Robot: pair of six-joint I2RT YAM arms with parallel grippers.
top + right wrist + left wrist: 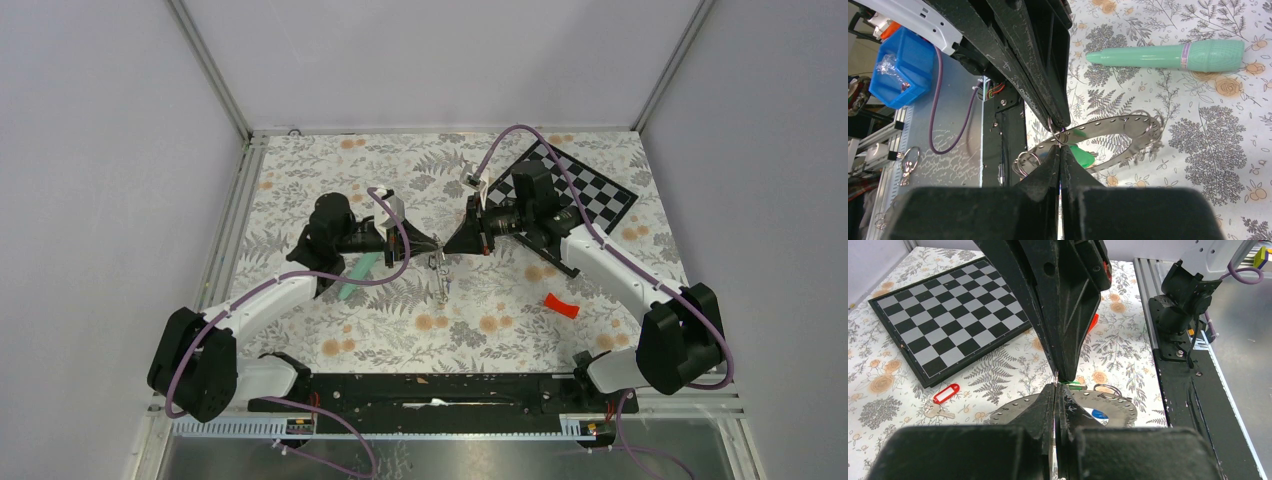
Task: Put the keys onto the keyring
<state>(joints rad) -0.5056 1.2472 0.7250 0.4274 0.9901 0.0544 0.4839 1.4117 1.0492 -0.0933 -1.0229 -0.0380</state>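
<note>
Your left pincer point(1055, 390) and right pincer point(1059, 145) meet tip to tip, both pinched shut on the keyring point(1113, 127) above mid-counter point(300, 190). The red key point(946, 393) lies beside the chessboard point(948, 325), probably nearer the right one.

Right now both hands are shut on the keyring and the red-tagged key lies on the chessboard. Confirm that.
One thing is wrong: the red-tagged key lies on the flowered table, just off the chessboard, not on it. The left wrist view shows this. The rest stands: the left hand and the right hand are both shut on the keyring.
</note>
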